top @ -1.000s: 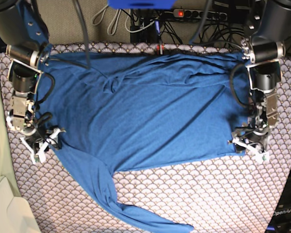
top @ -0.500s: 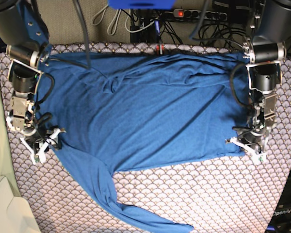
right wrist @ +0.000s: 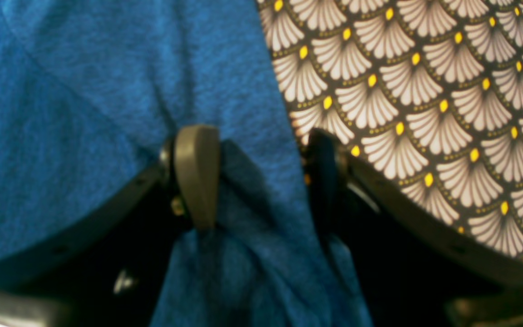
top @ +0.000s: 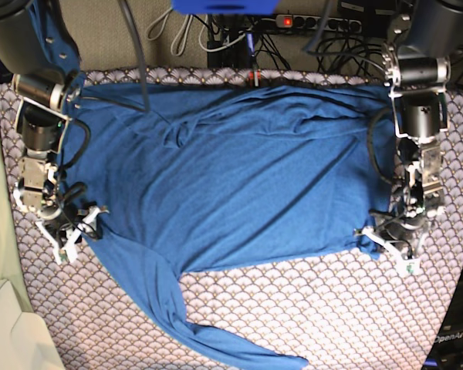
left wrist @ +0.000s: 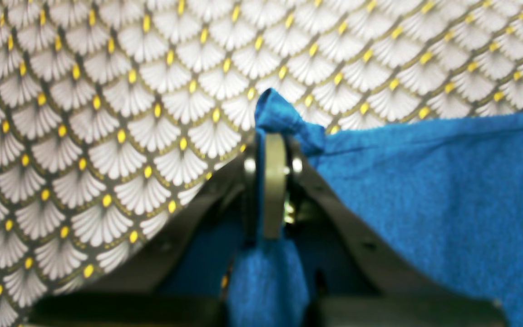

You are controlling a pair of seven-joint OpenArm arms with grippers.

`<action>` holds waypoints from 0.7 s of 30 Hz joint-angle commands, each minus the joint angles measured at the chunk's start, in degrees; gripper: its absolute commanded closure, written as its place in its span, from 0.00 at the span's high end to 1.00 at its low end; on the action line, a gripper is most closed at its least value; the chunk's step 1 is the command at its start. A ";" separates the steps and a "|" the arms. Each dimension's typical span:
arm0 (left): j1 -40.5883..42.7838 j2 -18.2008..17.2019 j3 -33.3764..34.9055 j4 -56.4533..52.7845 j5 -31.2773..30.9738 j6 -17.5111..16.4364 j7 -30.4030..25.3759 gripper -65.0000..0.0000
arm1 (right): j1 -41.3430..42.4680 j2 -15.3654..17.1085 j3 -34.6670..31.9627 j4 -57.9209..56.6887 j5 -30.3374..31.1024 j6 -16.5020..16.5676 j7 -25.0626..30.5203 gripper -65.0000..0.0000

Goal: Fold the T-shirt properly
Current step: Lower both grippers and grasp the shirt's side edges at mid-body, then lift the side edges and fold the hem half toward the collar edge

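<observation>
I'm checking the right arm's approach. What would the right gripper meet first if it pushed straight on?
Likely the T-shirt itself: its edge already lies between the open right gripper jaws, patterned cloth beneath.

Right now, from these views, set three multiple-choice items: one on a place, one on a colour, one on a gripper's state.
1. Where does the loose sleeve of the T-shirt lie in the base view?
A. along the bottom edge
B. at the top right
C. off the cloth

2. What colour are the dots on the patterned cloth?
A. red
B. yellow
C. green

3. How is the left gripper?
A. wide open above the cloth
B. out of view
C. shut on the shirt edge

Answers: 1 A, the sleeve trails to the bottom edge; 2 B, both wrist views show yellow dots; 3 C, blue fabric is pinched between its fingers.
</observation>
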 commanded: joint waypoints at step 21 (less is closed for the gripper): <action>10.78 -0.81 -8.14 18.31 -0.27 -0.31 3.76 0.01 | -9.51 0.77 2.72 19.10 3.50 0.39 0.37 0.00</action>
